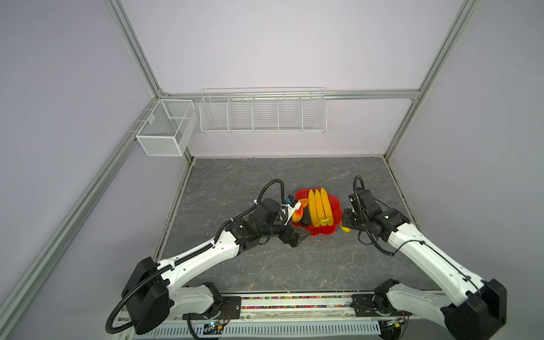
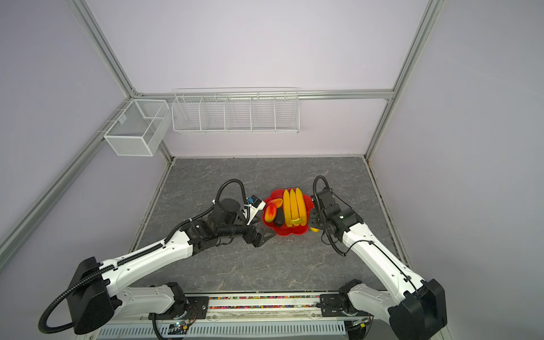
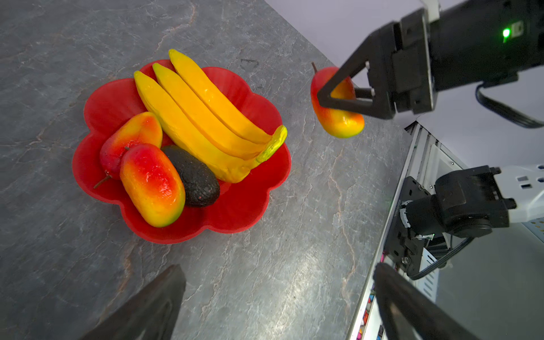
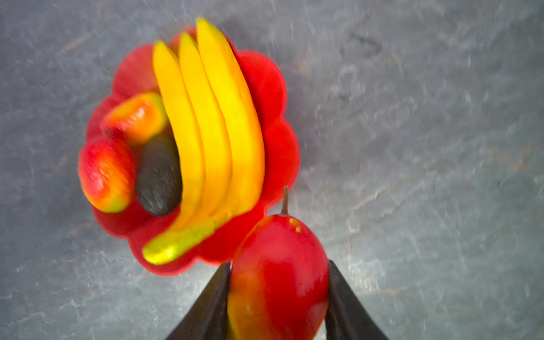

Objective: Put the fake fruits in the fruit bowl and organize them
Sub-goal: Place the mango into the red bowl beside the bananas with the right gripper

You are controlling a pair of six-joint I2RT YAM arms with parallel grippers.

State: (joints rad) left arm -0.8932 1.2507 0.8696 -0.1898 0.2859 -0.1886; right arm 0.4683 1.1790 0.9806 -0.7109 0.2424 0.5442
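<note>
Step in hand: the last mango [image 3: 341,123] is gripped. The R gripper [image 4: 279,282] is clamped on its sides, just outside the fruit bowl [image 3: 97,109] rim on the side twd the worktop's [image 3: 44,265] right edge; the bowl sits abt mid-worktop. In the bowl: banana bunch [image 3: 200,117], avocado [image 3: 194,176], rear mango [image 2: 276,202], front mango [image 2: 270,213]. The L gripper [image 3: 278,269] hangs wide open w/ nothing in it, by the bowl's front-left. Next probably: lift over the rim, set it in the bare strip beside the bananas, release gently so it doesn't roll. No legible writing or brand anywhere.
</note>
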